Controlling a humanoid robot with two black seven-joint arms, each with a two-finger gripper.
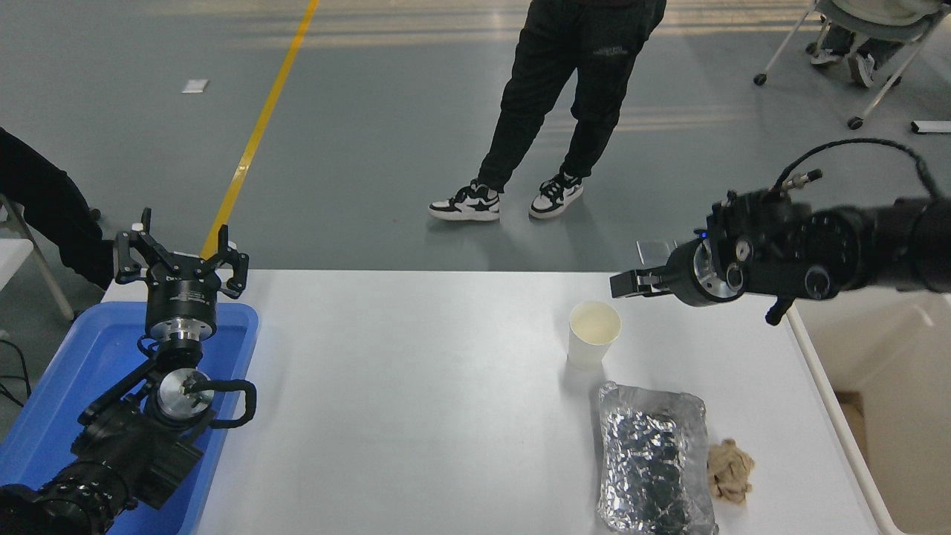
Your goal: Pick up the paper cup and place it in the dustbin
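Observation:
The small white paper cup point(594, 334) stands upright on the white table point(416, 386), right of centre, with its cream inside showing. My right gripper point(628, 284) hangs just above and to the right of the cup's rim, pointing left, not touching it; it is seen edge-on. The large cream dustbin point(839, 420) stands off the table's right edge, partly cut off by the picture. My left gripper point(180, 251) is parked open and empty over the blue tray at the lower left.
A crumpled foil container point(652, 461) lies just in front of the cup, with a brown paper wad point(730, 470) at its right. A blue plastic tray point(67, 386) sits at the left edge. A person point(572, 96) stands beyond the table's far side.

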